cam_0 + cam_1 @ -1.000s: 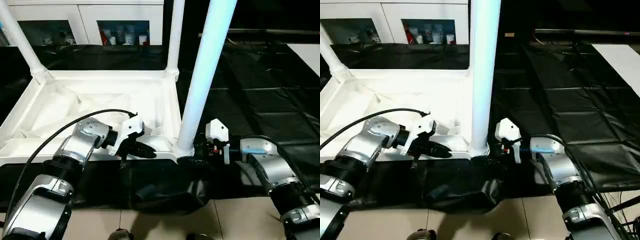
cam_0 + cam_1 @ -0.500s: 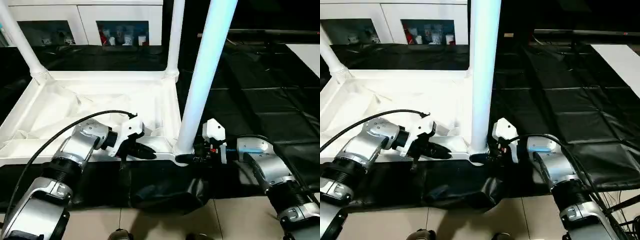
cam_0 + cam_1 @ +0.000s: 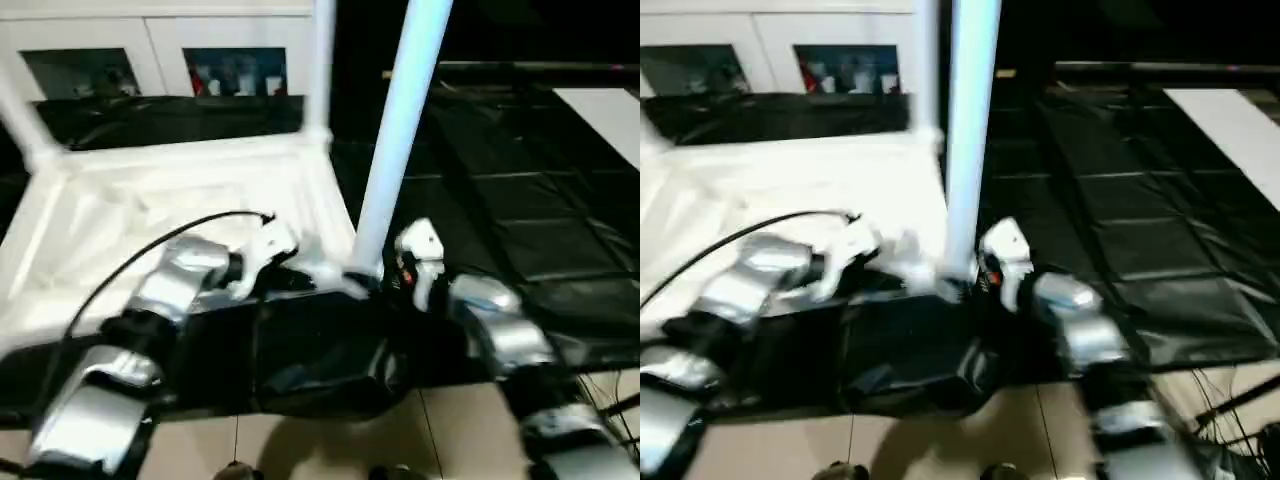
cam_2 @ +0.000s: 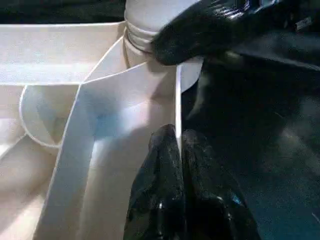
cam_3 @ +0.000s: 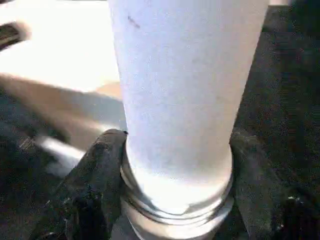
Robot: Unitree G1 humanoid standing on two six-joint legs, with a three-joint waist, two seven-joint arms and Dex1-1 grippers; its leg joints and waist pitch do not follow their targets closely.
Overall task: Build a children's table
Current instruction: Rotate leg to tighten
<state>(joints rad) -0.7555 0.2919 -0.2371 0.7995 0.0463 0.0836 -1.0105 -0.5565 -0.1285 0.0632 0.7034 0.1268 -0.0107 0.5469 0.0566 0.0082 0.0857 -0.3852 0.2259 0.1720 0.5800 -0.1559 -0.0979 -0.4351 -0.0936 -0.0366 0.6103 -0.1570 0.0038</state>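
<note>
The children's table (image 3: 150, 200) lies upside down on a black sheet, with its white tube legs pointing up. My left gripper (image 3: 300, 278) is at the near rim, and in the left wrist view its fingers (image 4: 165, 170) are shut on the thin rim wall (image 4: 176, 100). The near right leg (image 3: 400, 130) stands in its corner socket. My right gripper (image 3: 375, 280) is at that leg's base (image 5: 175, 100), one black finger (image 5: 95, 175) pressed on each side of it.
Two more legs (image 3: 322, 70) stand at the table's far corners. A white cabinet with glass doors (image 3: 150, 60) is behind. The black sheet (image 3: 520, 200) spreads to the right, with tiled floor (image 3: 470, 430) in front and a white board (image 3: 610, 110) at far right.
My right gripper has moved left to the near right leg's base and closed on it. The left gripper has kept its hold on the rim. The camera has shifted.
</note>
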